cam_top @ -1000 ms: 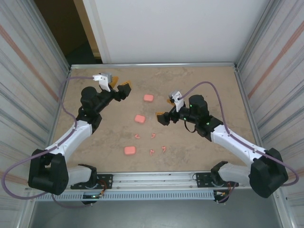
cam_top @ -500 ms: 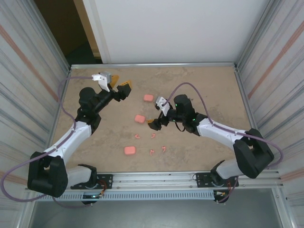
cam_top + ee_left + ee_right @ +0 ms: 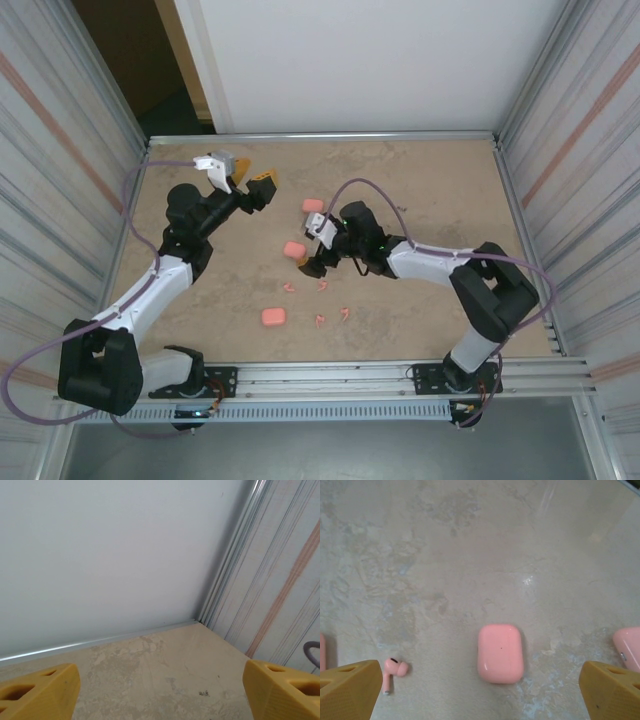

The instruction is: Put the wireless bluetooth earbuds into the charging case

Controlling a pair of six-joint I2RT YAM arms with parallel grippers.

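Observation:
Three closed pink cases lie on the table: one at the back (image 3: 313,205), one in the middle (image 3: 293,250) and one in front (image 3: 272,317). Several tiny pink earbuds (image 3: 324,284) lie scattered between the middle and front cases. My right gripper (image 3: 308,247) hovers open just right of the middle case. In the right wrist view that case (image 3: 500,653) lies flat between the spread yellow fingers (image 3: 350,690), and one earbud (image 3: 392,670) lies at the left. My left gripper (image 3: 250,185) is raised at the back left, open and empty, its fingers (image 3: 37,690) wide apart.
Striped walls (image 3: 560,150) close in both sides and a white panel (image 3: 350,70) stands at the back. A metal rail (image 3: 330,375) runs along the near edge. Another case (image 3: 630,647) shows at the right edge of the right wrist view.
My right arm has swung left across the table, bringing its open gripper up to the middle case. The left arm has stayed still.

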